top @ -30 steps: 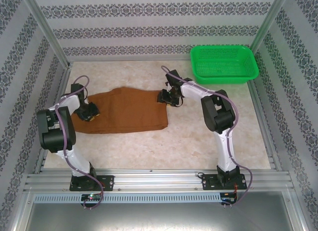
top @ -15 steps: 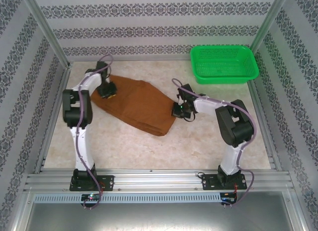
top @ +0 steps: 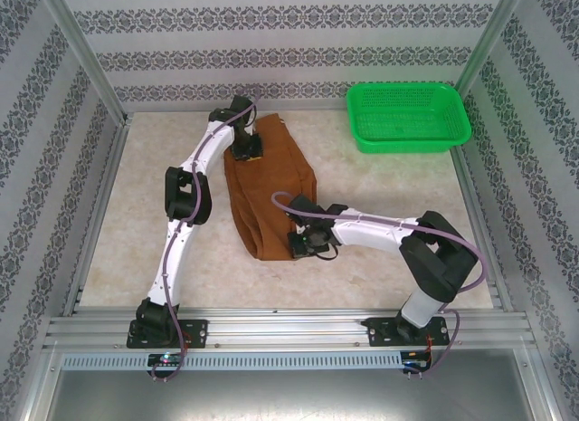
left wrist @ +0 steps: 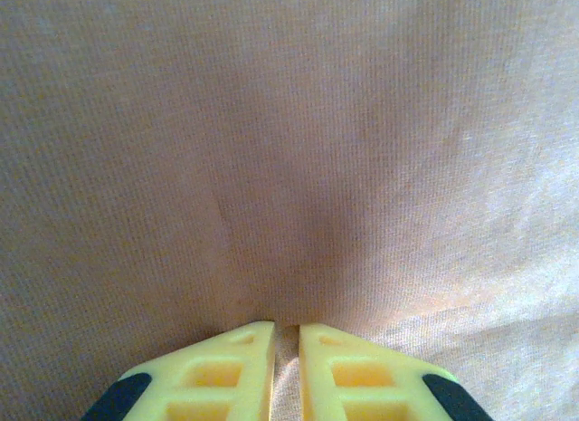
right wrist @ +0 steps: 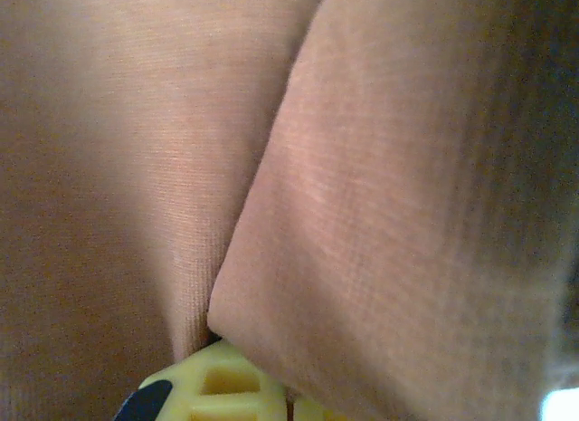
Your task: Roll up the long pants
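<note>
Top external view: the long pants (top: 271, 190) were seen folded into a narrow rust-brown strip near the middle of the tabletop (top: 407, 190). The long axis ran from the far side toward the near side, with the near end leaning slightly to the right. The far end lay close to the back wall, and the near end stopped well short of the front rail. The left claw (top: 246, 151) was set on the far end, near its left edge, and the right claw (top: 303, 243) at the near right corner. In the left wrist view the yellow fingers (left wrist: 226, 371) were pressed almost together, with a thin ridge of fabric pinched between them. In the right wrist view a fold of cloth was draped over one yellow finger (right wrist: 204, 380), and that claw was closed on the pants. Bare tabletop was left on both sides of the strip and in front of it. A green basket (top: 409, 118) stood at the far right corner, well apart from the pants.
</note>
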You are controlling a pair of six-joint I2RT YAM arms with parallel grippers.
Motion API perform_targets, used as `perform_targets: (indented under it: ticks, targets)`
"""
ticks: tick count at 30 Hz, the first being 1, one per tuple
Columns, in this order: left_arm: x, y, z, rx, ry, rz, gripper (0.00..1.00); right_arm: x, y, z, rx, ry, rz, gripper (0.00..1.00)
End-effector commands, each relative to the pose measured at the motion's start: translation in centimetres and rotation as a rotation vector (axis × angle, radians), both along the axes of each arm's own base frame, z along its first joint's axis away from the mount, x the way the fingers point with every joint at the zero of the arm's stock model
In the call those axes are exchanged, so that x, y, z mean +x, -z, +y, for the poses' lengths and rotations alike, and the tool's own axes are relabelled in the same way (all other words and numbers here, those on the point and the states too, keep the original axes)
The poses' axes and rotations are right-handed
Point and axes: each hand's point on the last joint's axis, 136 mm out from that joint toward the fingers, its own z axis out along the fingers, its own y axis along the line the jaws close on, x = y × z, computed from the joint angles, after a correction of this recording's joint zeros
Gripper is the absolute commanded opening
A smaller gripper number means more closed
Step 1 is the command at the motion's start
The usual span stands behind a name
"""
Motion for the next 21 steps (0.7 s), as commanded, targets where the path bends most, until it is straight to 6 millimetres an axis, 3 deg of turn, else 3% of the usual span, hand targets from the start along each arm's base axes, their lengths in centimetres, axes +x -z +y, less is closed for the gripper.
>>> perform_targets:
  ticks: [1,4,6,7,8,11,15,18,21]
  targets:
    - [0.1,2.1,-0.4,0.007,-0.003,0.018,0.16,-2.2,-0.5,-0.5,-0.102,-0.057,0.024,0.0]
    - [1.1,0.2,-1.3,0.006,0.018,-0.058,0.16,-0.7,-2.6,-1.9,-0.186,-0.011,-0.073,0.19]
    - [1.8,-2.1,-1.5,0.015,0.023,-0.123,0.15,0.6,-4.8,-3.8,-0.266,0.047,-0.165,0.2]
    - [2.1,-3.6,-1.5,0.031,0.027,-0.163,0.15,1.1,-6.2,-4.7,-0.293,0.075,-0.211,0.48]
    - [2.4,-5.2,-1.5,0.048,0.039,-0.206,0.15,1.6,-7.5,-5.7,-0.317,0.106,-0.262,0.96]
    - [2.9,-10.0,-1.2,0.109,0.059,-0.327,0.14,2.0,-9.2,-6.5,-0.262,0.123,-0.309,0.98]
    - [3.0,-14.8,-0.6,0.136,0.069,-0.431,0.14,2.0,-8.1,-6.1,-0.113,0.158,-0.2,0.98]
    - [2.5,-16.4,-0.2,0.162,0.087,-0.456,0.13,2.4,-7.0,-6.7,-0.132,0.171,-0.176,0.98]
    - [1.0,-16.3,-0.6,0.145,0.125,-0.407,0.14,3.0,-6.3,-7.2,-0.157,0.171,-0.19,0.98]
